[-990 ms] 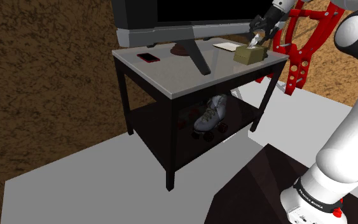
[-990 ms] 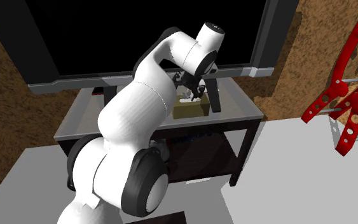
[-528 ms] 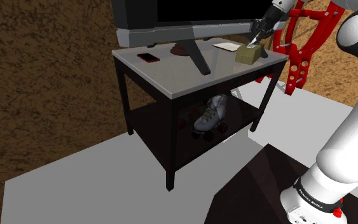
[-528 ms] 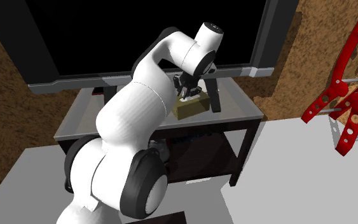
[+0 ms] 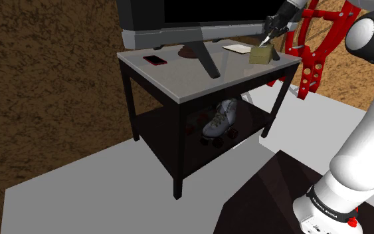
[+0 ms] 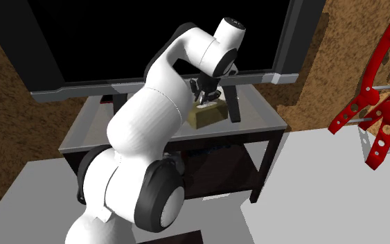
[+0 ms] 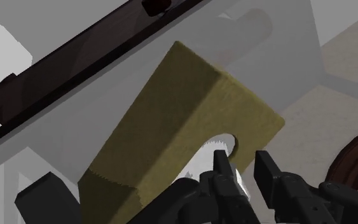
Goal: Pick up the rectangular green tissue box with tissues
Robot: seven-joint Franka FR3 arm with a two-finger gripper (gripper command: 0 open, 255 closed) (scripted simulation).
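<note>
Desk: grey-topped desk [image 5: 179, 76], dark legs
Box: olive-green rectangular tissue box [image 5: 261, 56], tilted over desk
End effector [image 7: 242, 159]: clamped on box at its white tissue [image 7: 204, 158]

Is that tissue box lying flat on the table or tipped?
Tipped. The box slants, its end under the gripper raised above the table. Whether its low end touches the table, I cannot tell.

The gripper [image 7: 242, 159] covers most of the white tissue [image 7: 208, 154] (only a frilled bit shows). Just beside it a brown round thing [image 7: 355, 159] is cut off by the edge; I cannot name it. The arm [image 6: 152, 118] hides one end of the tissue box [image 6: 212, 116] below the gripper.
</note>
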